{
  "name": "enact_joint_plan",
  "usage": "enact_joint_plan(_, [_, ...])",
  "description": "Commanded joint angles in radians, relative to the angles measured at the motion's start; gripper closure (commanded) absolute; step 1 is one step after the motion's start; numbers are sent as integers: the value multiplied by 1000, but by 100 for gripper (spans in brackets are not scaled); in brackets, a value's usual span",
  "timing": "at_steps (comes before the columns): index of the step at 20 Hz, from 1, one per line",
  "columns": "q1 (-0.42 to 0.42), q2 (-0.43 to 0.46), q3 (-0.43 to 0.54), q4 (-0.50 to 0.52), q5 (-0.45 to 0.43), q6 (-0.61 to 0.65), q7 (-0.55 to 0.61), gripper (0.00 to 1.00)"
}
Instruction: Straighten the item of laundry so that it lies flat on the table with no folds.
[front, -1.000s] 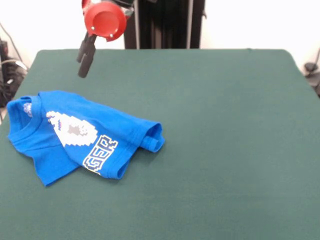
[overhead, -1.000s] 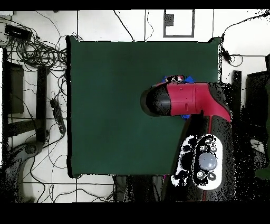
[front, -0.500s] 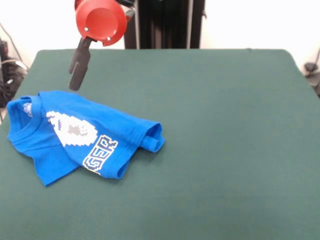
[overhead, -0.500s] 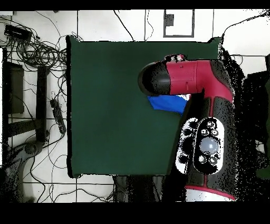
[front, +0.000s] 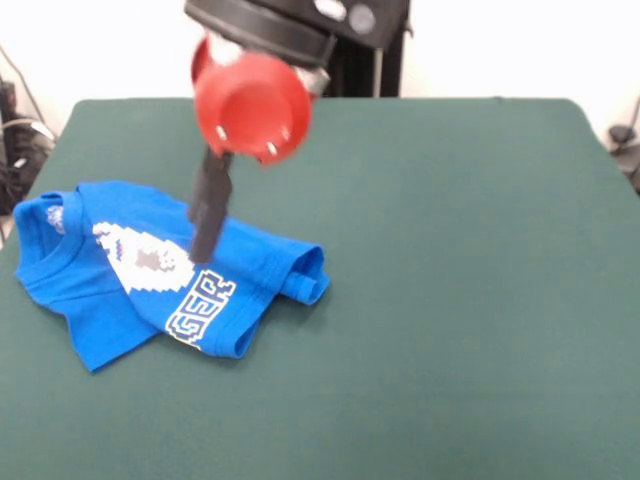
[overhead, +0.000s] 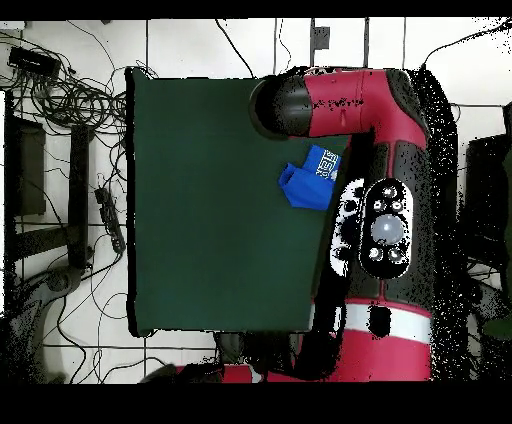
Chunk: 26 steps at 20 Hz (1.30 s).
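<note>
Hanging from a round red wrist piece (front: 252, 106), the gripper (front: 209, 222) points down and slightly left in the front view, its dark fingers seen as one narrow bar, so whether they are pressed together or spread cannot be told from here. Its tip lies over the upper middle of the shirt (front: 150, 270), close to the white pixel print (front: 143, 257); whether it touches the cloth is unclear, and nothing shows it pinching any. The bright blue shirt sits crumpled near the left edge of the table (front: 450, 250) in that view, collar at the far left, the lower part folded over so that only a few outlined letters (front: 200, 307) show, and a bunched sleeve or hem sticking out to the right. In the overhead view the red and black arm (overhead: 380, 150) covers most of the shirt, leaving a blue corner (overhead: 310, 180) visible near the table's right side, and the gripper itself is hidden beneath the arm. The table has a dark green felt-like top, bare across its whole right and near part in the front view. Around it, the overhead view shows a pale tiled floor (overhead: 180, 45) strewn with black cables (overhead: 70, 95), and a white wall (front: 500, 45) stands behind the table in the front view.
</note>
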Motion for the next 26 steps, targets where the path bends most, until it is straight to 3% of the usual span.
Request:
enact_joint_plan(1, [30,179,164,-141,50,146,-203,0])
enact_joint_plan(7, [38,246,170,-237,57,201,-220,0])
enact_joint_plan(11, [69,290,109,-332,32,474,-221,0])
enact_joint_plan(13, [71,293,89,-341,26,544,-220,0])
enact_joint_plan(22, [51,254,64,-296,-8,571,-254,0])
enact_joint_plan(26, [35,257,55,-268,-34,492,-264,0])
